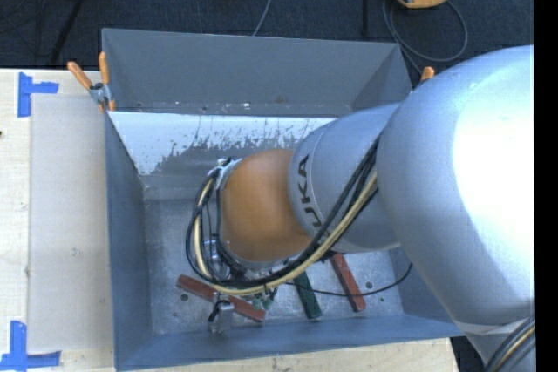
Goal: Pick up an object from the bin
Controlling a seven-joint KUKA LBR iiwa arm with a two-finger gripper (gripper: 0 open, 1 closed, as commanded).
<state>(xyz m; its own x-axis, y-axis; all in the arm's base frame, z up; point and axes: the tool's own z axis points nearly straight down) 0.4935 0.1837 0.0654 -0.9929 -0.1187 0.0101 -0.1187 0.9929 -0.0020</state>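
My gripper (221,314) is low over the bin floor near the front wall, left of centre, and mostly hidden under the arm's orange cover. It sits right on a flat reddish-brown stick (193,286) that runs slantwise from the left towards the front. Whether that stick is between its tips is hidden. To the right lie a dark green stick (308,300) and, further right, a second reddish-brown stick (348,284), both partly under the arm.
The big silver arm comes in from the right and covers the bin's middle and right side. Cables loop around the orange cover. The bin's front wall is close below the gripper.
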